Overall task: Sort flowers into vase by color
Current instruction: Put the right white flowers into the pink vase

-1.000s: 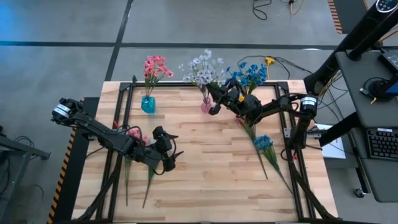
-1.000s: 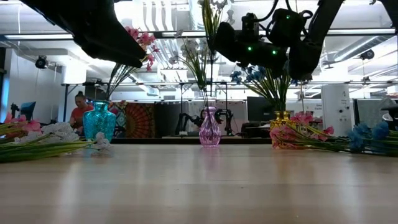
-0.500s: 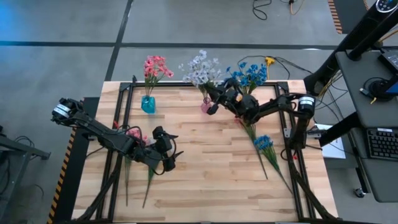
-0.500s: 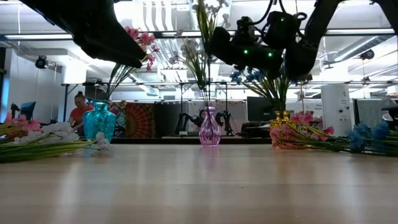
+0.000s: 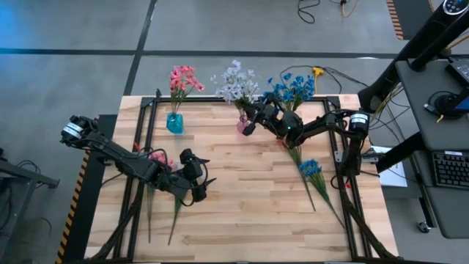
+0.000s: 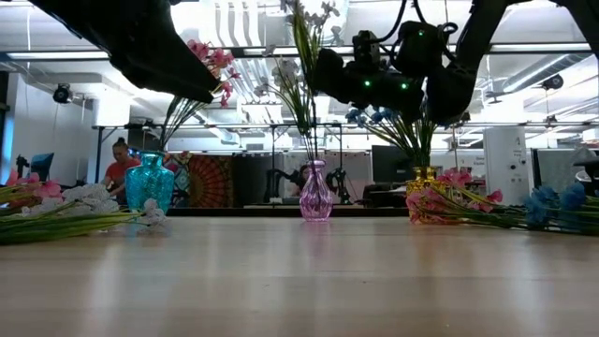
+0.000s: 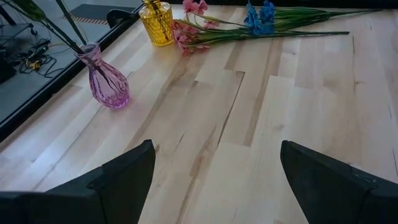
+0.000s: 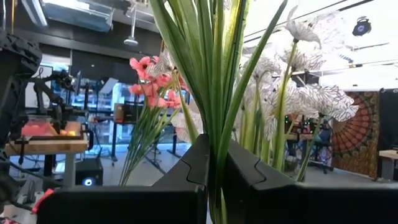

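Note:
A pale lavender-white spray [image 5: 236,79] stands over the pink glass vase [image 5: 242,125], its stems running down to the vase mouth [image 6: 314,165]. My right gripper [image 5: 250,123] is above that vase, shut on those green stems [image 8: 216,124]. Pink sprays [image 5: 183,77] stand in the teal vase [image 5: 174,122] and blue ones [image 5: 293,88] in the yellow vase [image 6: 420,176]. More sprays lie flat on the table: a blue one [image 5: 310,167] at the right and a pink one and a white one at the left. My left gripper [image 5: 207,188] hovers open over the table's middle. My right gripper pinches the white spray's bundle of green stems [image 8: 215,163] between its two fingers [image 8: 191,167], some way above the vase mouth. The fingers come level from the table's right and lie across the stems. The spray stays upright, blossoms above the fingers, stems reaching down toward the pink vase [image 6: 315,192].
The three vases stand in a row along the far edge. Loose stems lie along the left edge [image 6: 56,213] and the right side [image 6: 487,211]. Bare wooden boards [image 7: 249,124] stretch between them. Black frame rails [image 5: 143,147] edge the table.
My right gripper has eased a little down and toward the table's left, still shut on the stems. The white blossoms have shifted slightly left with it.

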